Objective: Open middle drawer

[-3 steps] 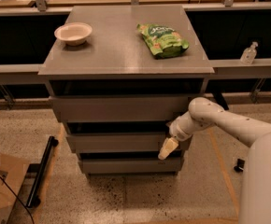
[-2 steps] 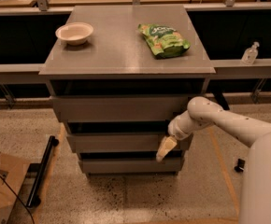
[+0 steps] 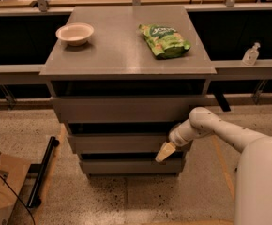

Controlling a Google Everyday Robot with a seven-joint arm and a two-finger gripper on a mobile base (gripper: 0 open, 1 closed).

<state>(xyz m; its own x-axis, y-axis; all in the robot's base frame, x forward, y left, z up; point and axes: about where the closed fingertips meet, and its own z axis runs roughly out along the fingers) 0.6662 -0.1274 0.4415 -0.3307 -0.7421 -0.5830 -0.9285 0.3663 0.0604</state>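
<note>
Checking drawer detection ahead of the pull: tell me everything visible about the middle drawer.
The middle drawer shows a plain flat grey front, a long horizontal panel with no handle and a matte look. It sits second of three, below the larger top front and above the smaller bottom front, with a dark gap over it. The gripper is at its lower right end; contact can't be confirmed.

The gripper (image 3: 164, 152) hangs at the right end of the middle drawer (image 3: 117, 143), close under the top drawer (image 3: 126, 108) and just above the bottom drawer (image 3: 126, 166) — tight room there. The floor (image 3: 126, 198) in front of the drawers is open; a black bar (image 3: 41, 172) and a box (image 3: 0, 187) lie left — the arm (image 3: 220, 130) fills the right.
</note>
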